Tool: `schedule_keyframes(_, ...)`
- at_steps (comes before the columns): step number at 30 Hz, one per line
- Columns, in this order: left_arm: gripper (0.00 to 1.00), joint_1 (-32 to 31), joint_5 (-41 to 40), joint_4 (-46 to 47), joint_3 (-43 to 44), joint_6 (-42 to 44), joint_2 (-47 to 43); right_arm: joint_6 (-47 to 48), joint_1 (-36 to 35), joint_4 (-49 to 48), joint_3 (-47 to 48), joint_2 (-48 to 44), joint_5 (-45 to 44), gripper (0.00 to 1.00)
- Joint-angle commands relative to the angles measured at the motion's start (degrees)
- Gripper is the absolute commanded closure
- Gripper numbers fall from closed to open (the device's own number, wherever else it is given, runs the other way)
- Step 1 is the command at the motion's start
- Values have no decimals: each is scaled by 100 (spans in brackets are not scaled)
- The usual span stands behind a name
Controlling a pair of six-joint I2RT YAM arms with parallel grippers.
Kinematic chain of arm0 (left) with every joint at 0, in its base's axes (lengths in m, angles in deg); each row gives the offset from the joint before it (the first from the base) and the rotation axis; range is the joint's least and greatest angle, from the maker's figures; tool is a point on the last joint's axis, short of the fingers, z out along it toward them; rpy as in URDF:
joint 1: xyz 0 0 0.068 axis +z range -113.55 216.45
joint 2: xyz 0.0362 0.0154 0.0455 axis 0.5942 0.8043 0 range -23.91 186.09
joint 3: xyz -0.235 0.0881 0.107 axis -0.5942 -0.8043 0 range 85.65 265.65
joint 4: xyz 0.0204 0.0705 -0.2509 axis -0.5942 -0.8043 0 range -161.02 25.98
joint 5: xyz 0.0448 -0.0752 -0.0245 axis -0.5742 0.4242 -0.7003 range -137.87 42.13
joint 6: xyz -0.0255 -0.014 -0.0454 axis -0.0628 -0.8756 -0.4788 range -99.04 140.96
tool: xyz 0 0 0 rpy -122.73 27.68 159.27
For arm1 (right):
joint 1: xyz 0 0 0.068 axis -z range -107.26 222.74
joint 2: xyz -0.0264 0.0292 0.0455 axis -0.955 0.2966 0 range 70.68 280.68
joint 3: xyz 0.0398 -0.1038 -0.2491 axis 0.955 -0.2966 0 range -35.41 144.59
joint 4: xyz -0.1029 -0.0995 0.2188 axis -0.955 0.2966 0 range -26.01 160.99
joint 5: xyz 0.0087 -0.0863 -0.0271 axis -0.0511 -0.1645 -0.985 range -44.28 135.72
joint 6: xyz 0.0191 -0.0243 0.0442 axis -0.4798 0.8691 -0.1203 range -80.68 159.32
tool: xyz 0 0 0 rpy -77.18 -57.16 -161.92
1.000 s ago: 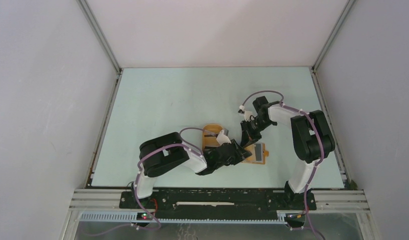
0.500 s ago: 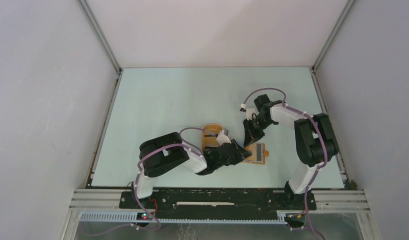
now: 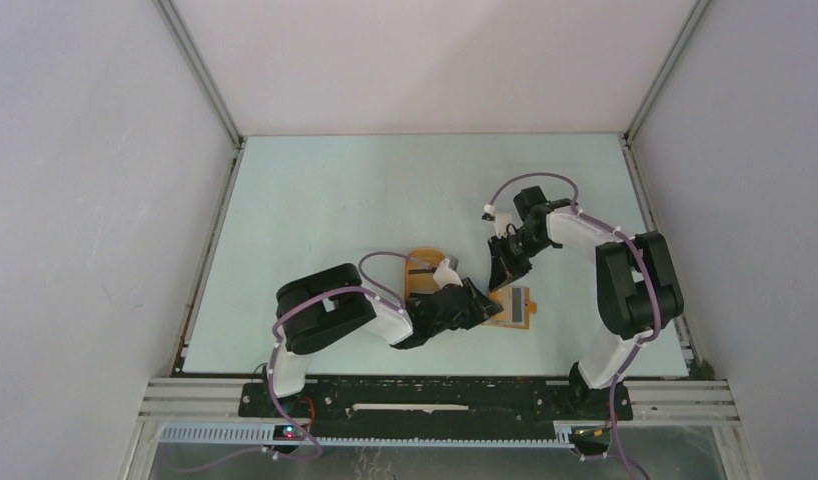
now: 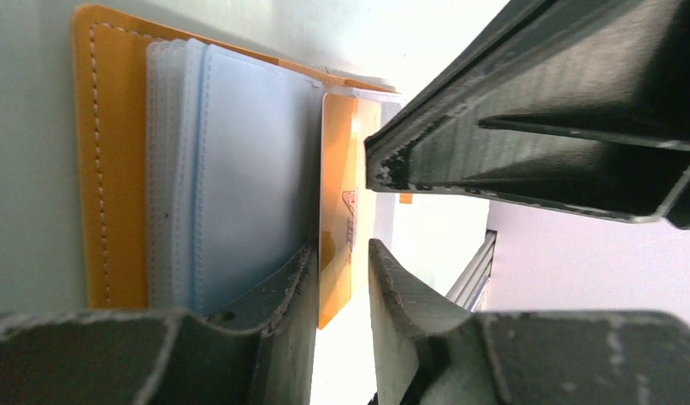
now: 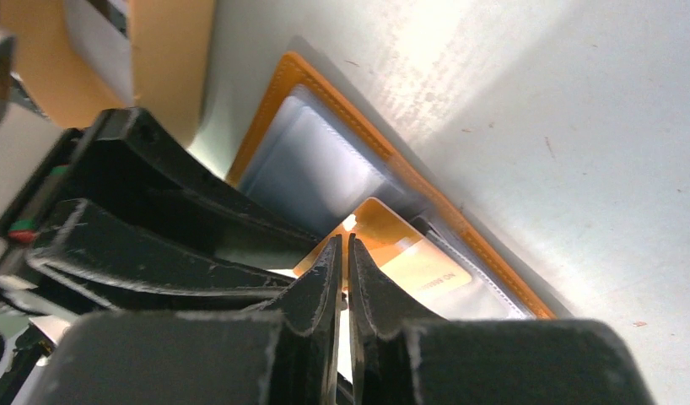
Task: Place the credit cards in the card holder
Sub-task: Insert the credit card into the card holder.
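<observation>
My left hand (image 4: pixel 342 250) is barely open, its 2 fingers straddling the end of an orange credit card (image 4: pixel 337 186). My right hand (image 5: pixel 345 240), closed to a slit, touches that card, which lies on the open card holder (image 5: pixel 308 160) on the surface (image 5: pixel 536 126).

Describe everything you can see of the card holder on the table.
The card holder is a flat orange-tan bifold, leather-like, with stitching along its edge. It lies open on the pale table. Inside sits a stack of clear bluish plastic sleeves with dotted seams. An orange card lies partly at the sleeves; how far in is unclear. The left gripper seems to press the sleeves; the shut right gripper touches the card.
</observation>
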Motion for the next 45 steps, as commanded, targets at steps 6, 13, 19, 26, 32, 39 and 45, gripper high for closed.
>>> schedule_keyframes(6, 67, 41, 125, -307, 245, 350, -145, -342, -377, -358, 49, -33, 100, 85)
schedule_keyframes(13, 67, 41, 133, -342, 276, 406, -172, -235, -441, -207, 42, 241, -473, 85)
schedule_keyframes(19, 66, 41, 145, -372, 280, 423, -187, -3, -490, -15, 43, 233, -789, 87)
schedule_keyframes(26, 66, 74, 215, -376, 272, 445, -198, 426, -473, 226, 17, -13, -935, 88)
schedule_keyframes(32, 67, 94, 231, -377, 230, 465, -243, 604, -390, 284, -63, -80, -1077, 89)
schedule_keyframes(39, 68, 120, 199, -463, 242, 608, -357, 909, -164, 394, -136, -358, -774, 89)
schedule_keyframes(45, 71, 120, 120, -779, 299, 835, -511, 1352, 165, 558, -151, -1014, -71, 88)
